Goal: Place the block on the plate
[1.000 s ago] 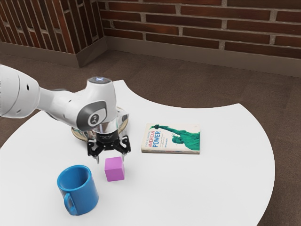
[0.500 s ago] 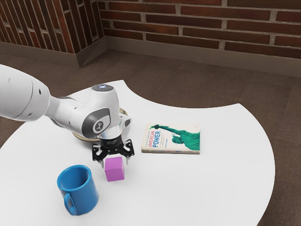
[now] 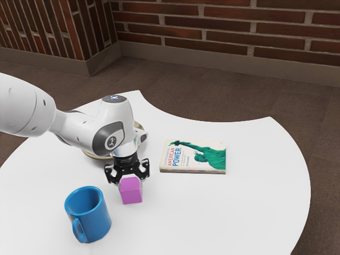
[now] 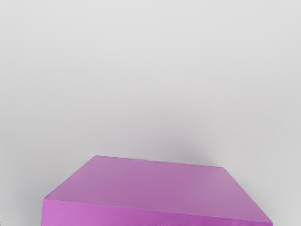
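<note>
The tool (image 3: 130, 183) is pinching the pink block (image 3: 131, 192) on the white surface (image 3: 212, 212), and the plate (image 3: 96, 156) it should go to is behind the tool, toward the exterior view's upper left.

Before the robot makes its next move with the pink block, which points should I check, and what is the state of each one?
1. Gripper closed on two sides of the block: ok.
2. Block lifted: not ok, it appears to rest on the table.
3. Block apart from the blue mug: ok, bare table between them.
4. Plate empty: cannot tell, the arm hides most of it.
5. Block on the plate: not ok.
</note>
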You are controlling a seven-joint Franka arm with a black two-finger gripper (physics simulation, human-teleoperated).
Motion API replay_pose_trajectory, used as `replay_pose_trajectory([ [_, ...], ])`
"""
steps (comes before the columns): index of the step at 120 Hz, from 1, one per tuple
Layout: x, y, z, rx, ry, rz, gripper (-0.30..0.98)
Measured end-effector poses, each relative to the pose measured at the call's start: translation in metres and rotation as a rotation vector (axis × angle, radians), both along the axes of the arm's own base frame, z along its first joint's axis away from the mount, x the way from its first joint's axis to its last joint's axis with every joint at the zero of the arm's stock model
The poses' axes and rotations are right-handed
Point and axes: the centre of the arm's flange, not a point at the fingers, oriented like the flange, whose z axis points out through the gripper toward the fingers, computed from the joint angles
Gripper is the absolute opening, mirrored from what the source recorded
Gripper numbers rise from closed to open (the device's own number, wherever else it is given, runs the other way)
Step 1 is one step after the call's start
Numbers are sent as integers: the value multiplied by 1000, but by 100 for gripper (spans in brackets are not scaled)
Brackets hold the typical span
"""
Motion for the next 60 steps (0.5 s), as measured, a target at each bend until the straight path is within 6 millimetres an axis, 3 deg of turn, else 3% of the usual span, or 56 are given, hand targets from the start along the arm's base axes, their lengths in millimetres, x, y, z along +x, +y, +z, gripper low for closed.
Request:
replay_pose_trajectory([
  [21, 1, 0, 11, -1, -16, -9, 41],
  [36, 5, 2, 49, 6, -61, -23, 37],
  [49, 29, 23, 95, 61, -123, -33, 38],
  [60, 46, 63, 119, 105, -151, -1, 38],
])
